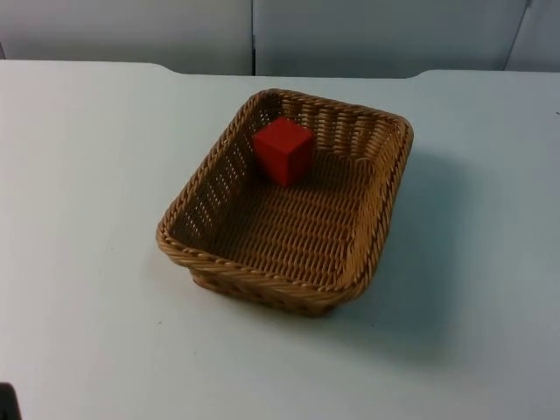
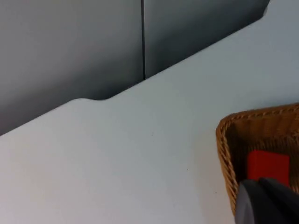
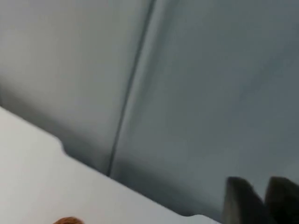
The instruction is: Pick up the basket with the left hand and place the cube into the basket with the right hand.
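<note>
A brown wicker basket (image 1: 262, 284) stands on the white table, a little right of the middle in the top view. Inside it a red cube (image 1: 283, 150) rests against the far wall. In the left wrist view one corner of the basket (image 2: 224, 154) and the red cube (image 2: 267, 165) lie beyond my left gripper (image 2: 264, 198), which is well clear of the basket. My right gripper (image 3: 261, 186) is raised and points at the grey wall, its fingers almost together with nothing between them. A scrap of the basket's rim (image 3: 67, 220) shows beneath it.
The grey partition wall (image 1: 254, 35) closes off the table's far edge, with a vertical seam (image 2: 142, 42) in it. White table top (image 1: 87, 219) spreads on all sides of the basket. A small dark shape (image 1: 7, 402) sits at the near left corner.
</note>
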Controlling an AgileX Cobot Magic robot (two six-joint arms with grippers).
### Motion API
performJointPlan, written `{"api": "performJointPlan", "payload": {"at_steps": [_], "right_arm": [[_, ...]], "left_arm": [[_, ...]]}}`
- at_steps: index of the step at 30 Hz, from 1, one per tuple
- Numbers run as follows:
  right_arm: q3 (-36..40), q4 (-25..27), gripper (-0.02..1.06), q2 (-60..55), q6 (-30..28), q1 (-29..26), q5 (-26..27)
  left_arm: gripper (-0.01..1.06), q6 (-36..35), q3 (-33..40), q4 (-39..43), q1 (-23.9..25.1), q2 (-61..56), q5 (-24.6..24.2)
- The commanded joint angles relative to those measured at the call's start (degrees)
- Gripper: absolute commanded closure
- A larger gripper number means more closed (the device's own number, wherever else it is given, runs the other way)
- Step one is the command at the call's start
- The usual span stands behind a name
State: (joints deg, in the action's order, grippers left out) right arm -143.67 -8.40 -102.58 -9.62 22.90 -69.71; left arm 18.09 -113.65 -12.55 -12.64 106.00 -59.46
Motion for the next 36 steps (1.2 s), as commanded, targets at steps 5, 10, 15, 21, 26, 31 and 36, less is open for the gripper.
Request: {"api": "performJointPlan", "payload": {"at_steps": [5, 10, 15, 21, 26, 31, 36], "right_arm": [[2.41, -6.97, 1.05, 9.69, 9.62, 0.23, -0.26], [14.70, -15.07, 1.05, 21.29, 17.32, 0.23, -0.26], [42.48, -29.12, 1.05, 38.49, 28.58, 0.23, -0.26], [68.43, -28.14, 1.04, 57.00, 36.52, 0.23, 2.08], [86.62, -20.98, 1.04, 72.84, 36.57, 0.23, 5.78], [104.27, -8.82, 1.04, 88.87, 28.39, 0.23, 8.79], [109.57, -0.58, 1.04, 96.66, 20.38, 0.23, 9.66]], "left_arm": [[1.05, -0.79, 9.94, 3.37, -0.09, -17.07, 0.78], [1.05, -3.08, 29.88, 8.90, -0.09, -39.28, 12.06], [1.05, -9.19, 48.38, 14.76, -0.09, -61.16, 16.88], [1.05, -15.31, 56.75, 18.50, -0.09, -74.39, 10.93], [1.05, -15.67, 62.29, 15.62, -0.09, -83.90, 3.24], [1.05, -15.56, 70.89, 14.44, -0.09, -94.87, 0.39], [1.05, -15.56, 75.19, 11.33, -0.09, -101.22, 0.12]]}}
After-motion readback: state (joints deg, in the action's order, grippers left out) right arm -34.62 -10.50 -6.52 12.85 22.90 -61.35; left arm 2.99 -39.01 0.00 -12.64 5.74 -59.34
